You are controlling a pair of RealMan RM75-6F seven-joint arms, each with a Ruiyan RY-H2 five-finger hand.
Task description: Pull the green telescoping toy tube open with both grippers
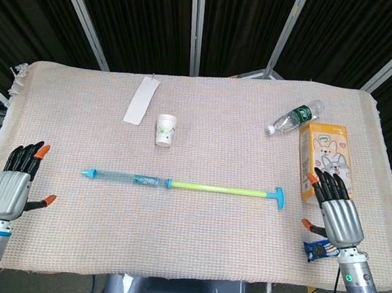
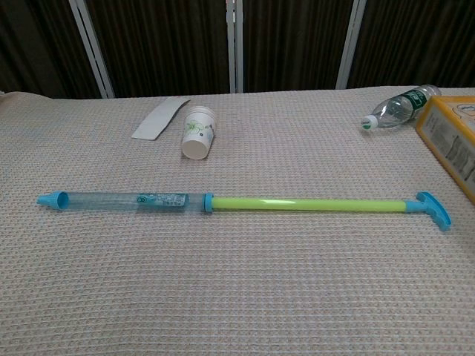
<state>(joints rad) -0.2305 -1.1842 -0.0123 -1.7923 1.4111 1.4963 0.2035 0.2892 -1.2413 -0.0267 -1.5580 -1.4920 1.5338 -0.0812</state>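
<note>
Table (image 1: 194,255), covered in a beige woven cloth (image 2: 237,297): carries every item below.

Green telescoping toy tube (image 1: 186,184), clear blue barrel with a yellow-green inner rod, blue nozzle tip and blue T-handle: lies flat across the middle of the cloth, pulled out long. Nozzle points toward the left hand's side, T-handle toward the right hand's side. Nothing touches it. The chest view shows it full length (image 2: 245,202).

Left hand (image 1: 10,189), grey with black fingers and orange tips: at the near left edge of the table, well apart from the nozzle end. Fingers straight and spread, holding nothing.

Right hand (image 1: 338,217), same build: at the near right edge, near the T-handle but clear of it. Fingers extended and apart, holding nothing. Neither hand appears in the chest view.

Orange cardboard carton printed with cartoon dogs (image 1: 324,158): lying flat at the right side, just beyond the right hand.

Clear plastic bottle with green label (image 1: 295,117): lying on its side, behind the carton.

White paper strip (image 1: 142,100): flat at the far left-centre.

White paper cup with green print (image 1: 165,130): on its side, between the strip and the tube.

Small blue snack packet (image 1: 321,249): beside the right wrist.
</note>
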